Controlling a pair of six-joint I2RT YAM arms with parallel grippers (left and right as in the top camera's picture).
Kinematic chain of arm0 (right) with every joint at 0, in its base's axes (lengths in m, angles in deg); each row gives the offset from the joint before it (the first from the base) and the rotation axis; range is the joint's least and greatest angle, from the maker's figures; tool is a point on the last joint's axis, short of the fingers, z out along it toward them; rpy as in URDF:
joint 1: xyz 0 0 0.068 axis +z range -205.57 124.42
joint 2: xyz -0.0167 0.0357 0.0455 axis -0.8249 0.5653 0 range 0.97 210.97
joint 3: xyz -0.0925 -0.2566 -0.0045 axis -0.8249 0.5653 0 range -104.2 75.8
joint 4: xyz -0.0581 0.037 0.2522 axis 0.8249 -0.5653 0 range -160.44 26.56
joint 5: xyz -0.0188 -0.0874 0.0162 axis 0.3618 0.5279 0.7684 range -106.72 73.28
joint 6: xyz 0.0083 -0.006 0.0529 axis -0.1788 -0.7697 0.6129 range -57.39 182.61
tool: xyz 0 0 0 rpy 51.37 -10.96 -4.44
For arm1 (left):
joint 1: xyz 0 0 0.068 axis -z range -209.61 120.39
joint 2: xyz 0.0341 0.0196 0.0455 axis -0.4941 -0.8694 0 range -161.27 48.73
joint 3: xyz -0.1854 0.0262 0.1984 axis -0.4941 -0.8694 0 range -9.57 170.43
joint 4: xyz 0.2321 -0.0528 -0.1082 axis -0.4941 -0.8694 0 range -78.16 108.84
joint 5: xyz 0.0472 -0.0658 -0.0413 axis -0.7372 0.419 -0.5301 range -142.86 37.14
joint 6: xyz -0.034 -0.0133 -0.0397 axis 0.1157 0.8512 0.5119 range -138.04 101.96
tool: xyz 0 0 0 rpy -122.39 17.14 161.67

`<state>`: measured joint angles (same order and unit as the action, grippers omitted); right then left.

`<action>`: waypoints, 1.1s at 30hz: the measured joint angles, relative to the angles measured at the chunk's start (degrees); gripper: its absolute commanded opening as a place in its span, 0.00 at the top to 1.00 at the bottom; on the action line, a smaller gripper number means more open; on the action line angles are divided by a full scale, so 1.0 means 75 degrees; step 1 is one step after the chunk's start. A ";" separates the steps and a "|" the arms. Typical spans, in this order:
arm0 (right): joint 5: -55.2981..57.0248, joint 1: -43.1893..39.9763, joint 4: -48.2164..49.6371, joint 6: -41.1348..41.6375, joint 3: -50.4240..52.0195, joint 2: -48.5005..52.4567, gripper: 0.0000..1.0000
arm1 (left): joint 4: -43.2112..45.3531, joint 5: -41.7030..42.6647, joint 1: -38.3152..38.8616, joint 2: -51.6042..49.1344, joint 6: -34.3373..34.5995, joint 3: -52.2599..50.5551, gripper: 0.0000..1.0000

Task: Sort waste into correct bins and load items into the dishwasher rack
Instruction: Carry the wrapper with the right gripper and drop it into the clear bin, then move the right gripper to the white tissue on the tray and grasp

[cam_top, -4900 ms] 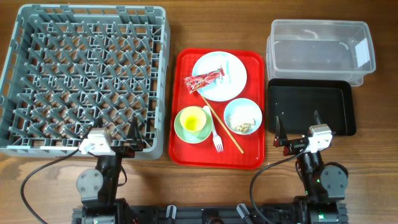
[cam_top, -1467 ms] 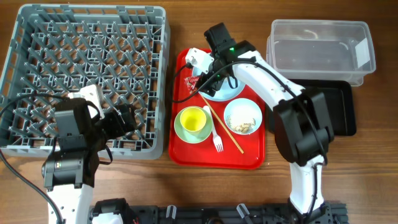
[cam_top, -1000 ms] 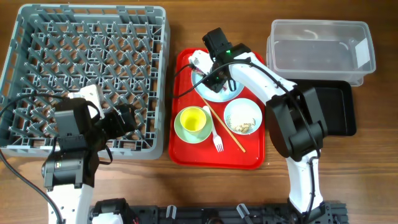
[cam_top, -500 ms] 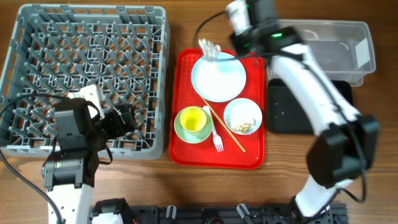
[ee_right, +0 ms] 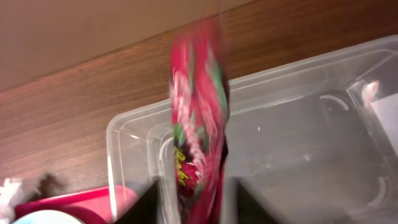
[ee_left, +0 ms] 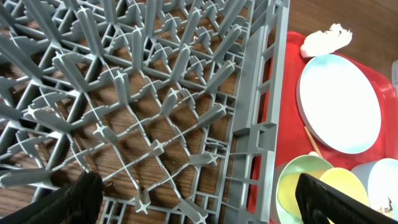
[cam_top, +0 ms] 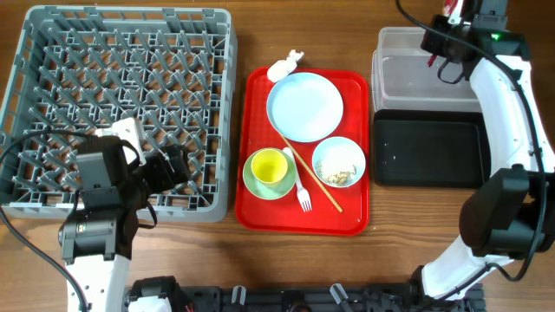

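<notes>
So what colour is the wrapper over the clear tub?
The wrapper is mostly red with green, white and yellow print, clearest in the right wrist view.

even bright light, wrapper [ee_right: 196, 112] blurred (motion)

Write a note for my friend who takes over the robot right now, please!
Left gripper: open, empty, over the rack.
Right gripper: letting go of the wrapper, above the tub.
Tissue at the red tray's top edge; on it: plate, fork, cup in green bowl, scraps in white bowl.
Done: wrapper lifted. Left: drop it, bin the rest, load the rack.
</notes>
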<state>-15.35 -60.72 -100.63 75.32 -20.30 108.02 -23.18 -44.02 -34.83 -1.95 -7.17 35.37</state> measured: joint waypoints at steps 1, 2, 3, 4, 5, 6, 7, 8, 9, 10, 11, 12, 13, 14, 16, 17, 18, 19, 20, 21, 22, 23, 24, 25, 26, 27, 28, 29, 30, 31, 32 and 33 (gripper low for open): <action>0.0000 0.0000 0.0000 0.0012 0.0000 0.0000 0.04 | 0.0000 0.0000 0.0000 -0.0015 -0.0003 0.0000 0.00; -0.0006 0.0000 0.0000 0.0020 0.0000 0.0000 0.00 | 0.0000 0.0000 0.0000 -0.0041 -0.0003 0.0000 0.00; -0.0006 0.0000 0.0000 0.0035 0.0000 0.0000 0.00 | 0.0000 0.0000 0.0000 -0.0067 0.0000 0.0000 0.00; -0.0038 0.0000 0.0000 0.0061 0.0000 0.0000 0.00 | 0.0000 0.0000 0.0000 -0.0096 -0.0003 0.0000 0.00; -0.0149 0.0000 0.0003 0.0067 0.0000 0.0000 0.00 | 0.0000 0.0000 0.0000 -0.0114 -0.0003 0.0000 0.00; -0.0210 0.0000 0.0000 0.0070 0.0000 0.0000 0.00 | 0.0000 0.0000 0.0000 -0.0154 -0.0003 0.0000 0.00; -0.0315 0.0000 0.0000 0.0070 0.0000 0.0000 0.00 | 0.0000 0.0000 0.0000 -0.0169 0.0000 0.0000 0.00; -0.0452 0.0000 0.0003 0.0067 0.0000 0.0000 0.00 | 0.0000 0.0000 0.0000 -0.0172 -0.0003 0.0000 0.00; -0.0676 0.0000 0.0003 0.0064 0.0000 0.0000 0.00 | 0.0000 0.0000 0.0000 -0.0172 -0.0003 0.0000 0.00; -0.0857 0.0000 0.0003 0.0061 0.0000 0.0000 0.00 | 0.0000 0.0000 0.0000 -0.0172 -0.0003 0.0000 0.00; -0.1116 0.0000 0.0003 0.0058 0.0000 0.0000 0.01 | 0.0000 0.0000 0.0000 -0.0172 -0.0003 0.0000 0.00; -0.1381 0.0012 0.0003 0.0038 0.0000 0.0000 0.00 | 0.0000 0.0000 0.0000 -0.0172 -0.0003 0.0000 0.00; -0.1545 0.0032 0.0003 0.0032 0.0000 0.0000 0.01 | 0.0000 0.0000 0.0000 -0.0172 -0.0003 0.0000 0.00; -0.1693 0.0079 -0.0006 0.0023 0.0000 0.0000 0.01 | 0.0000 0.0000 0.0000 -0.0172 -0.0003 0.0000 0.00; -0.1880 0.0291 -0.0085 -0.0023 0.0000 0.0000 0.01 | 0.0000 0.0000 0.0000 -0.0172 -0.0003 0.0000 0.00; -0.1918 0.0425 -0.0093 -0.0055 0.0000 0.0000 0.01 | 0.0000 0.0000 0.0000 -0.0172 -0.0003 0.0000 0.00; -0.1923 0.0635 -0.0102 -0.0079 0.0000 0.0000 0.01 | 0.0000 0.0000 0.0000 -0.0172 -0.0003 0.0000 0.00; -0.1888 0.0836 -0.0096 -0.0096 0.0000 0.0000 0.00 | 0.0000 0.0000 0.0000 -0.0172 -0.0003 0.0000 0.00; -0.1821 0.1122 -0.0085 -0.0114 0.0000 0.0000 0.00 | 0.0000 0.0000 0.0000 -0.0172 -0.0003 0.0000 0.00; -0.1737 0.1373 -0.0061 -0.0137 0.0000 0.0000 0.00 | 0.0000 0.0000 0.0000 -0.0172 -0.0003 0.0000 0.00; -0.1553 0.1772 -0.0023 -0.0143 -0.0006 0.0000 0.00 | 0.0000 0.0000 0.0000 -0.0172 -0.0003 0.0000 0.00; -0.1445 0.2057 -0.0020 -0.0160 -0.0012 0.0000 0.01 | 0.0000 0.0000 0.0000 -0.0172 -0.0003 0.0000 0.00; -0.1329 0.2340 -0.0061 -0.0169 -0.0058 0.0000 0.00 | 0.0000 0.0000 0.0000 -0.0172 -0.0003 0.0000 0.00; -0.1227 0.2576 -0.0090 -0.0189 -0.0160 0.0000 0.00 | 0.0000 0.0000 0.0000 -0.0172 -0.0003 0.0000 0.00; -0.1169 0.2725 -0.0143 -0.0192 -0.0286 0.0000 0.00 | 0.0000 0.0000 0.0000 -0.0172 -0.0003 0.0000 0.00; -0.1122 0.2873 -0.0178 -0.0192 -0.0490 0.0000 0.01 | 0.0000 0.0000 0.0000 -0.0172 -0.0003 0.0000 0.00; -0.1087 0.2984 -0.0169 -0.0192 -0.0708 0.0000 0.01 | 0.0000 0.0000 0.0000 -0.0172 -0.0003 0.0000 0.00; -0.1032 0.3066 -0.0117 -0.0192 -0.0909 0.0000 0.00 | 0.0000 0.0000 0.0000 -0.0172 -0.0003 0.0000 0.00; -0.0979 0.3127 0.0023 -0.0189 -0.1067 -0.0003 0.00 | 0.0000 0.0000 0.0000 -0.0172 -0.0003 0.0000 0.00; -0.0947 0.3162 0.0152 -0.0187 -0.1137 -0.0003 0.00 | 0.0000 0.0000 0.0000 -0.0172 -0.0003 0.0000 0.00; -0.0901 0.3206 0.0396 -0.0187 -0.1166 -0.0003 0.00 | 0.0000 0.0000 0.0000 -0.0172 -0.0003 0.0000 0.00; -0.0848 0.3252 0.0595 -0.0184 -0.1174 -0.0003 0.00 | 0.0003 0.0000 0.0000 -0.0172 -0.0003 0.0000 0.00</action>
<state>-21.71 -36.33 -96.17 73.94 -29.10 108.00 -23.16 -44.02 -34.83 -3.24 -7.19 35.37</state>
